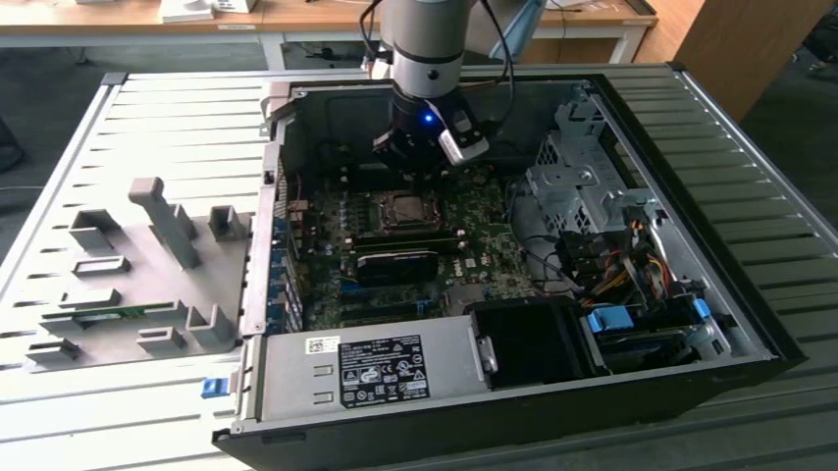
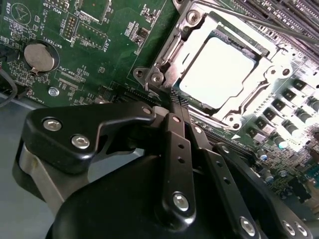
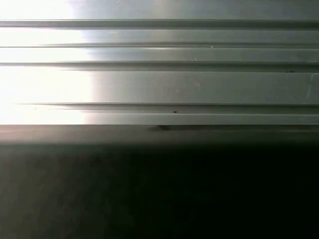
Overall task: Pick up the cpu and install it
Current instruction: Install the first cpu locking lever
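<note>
Slatted table (image 1: 733, 118) bears one open computer case (image 1: 681, 324); one cpu (image 2: 217, 73) sits socketed, pincer (image 2: 174, 102) closed, empty.

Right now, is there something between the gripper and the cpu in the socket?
Nothing visible. In the second wrist view the gripper has its fingertips together beside the socket frame, and the cpu lies bare in it, nothing over its top plate.

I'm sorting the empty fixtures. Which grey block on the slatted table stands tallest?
The tall upright grey post at the far end of the fixture group; the other blocks around it sit low.
</note>
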Controlling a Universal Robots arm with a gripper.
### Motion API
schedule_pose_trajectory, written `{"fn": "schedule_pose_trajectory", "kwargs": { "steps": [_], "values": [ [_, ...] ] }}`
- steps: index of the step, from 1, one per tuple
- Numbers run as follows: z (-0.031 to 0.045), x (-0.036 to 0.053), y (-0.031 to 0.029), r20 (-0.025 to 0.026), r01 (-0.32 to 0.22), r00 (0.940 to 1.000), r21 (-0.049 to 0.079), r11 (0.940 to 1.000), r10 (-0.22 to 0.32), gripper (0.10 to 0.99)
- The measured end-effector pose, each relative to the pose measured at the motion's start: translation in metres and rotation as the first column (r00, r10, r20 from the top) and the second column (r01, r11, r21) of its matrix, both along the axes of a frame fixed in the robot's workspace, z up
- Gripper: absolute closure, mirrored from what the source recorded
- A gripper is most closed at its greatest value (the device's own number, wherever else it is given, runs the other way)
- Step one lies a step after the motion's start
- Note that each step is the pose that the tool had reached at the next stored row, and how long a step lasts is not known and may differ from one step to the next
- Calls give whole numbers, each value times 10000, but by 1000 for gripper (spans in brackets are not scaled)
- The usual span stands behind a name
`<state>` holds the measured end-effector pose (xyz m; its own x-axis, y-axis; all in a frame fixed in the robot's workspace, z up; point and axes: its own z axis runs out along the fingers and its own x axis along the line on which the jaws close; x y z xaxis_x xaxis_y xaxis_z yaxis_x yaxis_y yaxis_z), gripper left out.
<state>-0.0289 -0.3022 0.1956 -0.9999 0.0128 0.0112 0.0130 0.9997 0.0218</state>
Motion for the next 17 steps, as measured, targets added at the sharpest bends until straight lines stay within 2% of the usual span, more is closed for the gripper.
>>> {"fn": "schedule_pose_trajectory", "kwargs": {
  "steps": [6, 11, 17],
  "values": [
    [22, 6, 8, 16, -3, 10000, 172, 9999, 3, 980],
    [165, 4, 4, 3, -2, 10000, 153, 9999, 2, 980],
    [167, 3, -16, 3, -3, 10000, 152, 9999, 3, 980]
  ]
}}
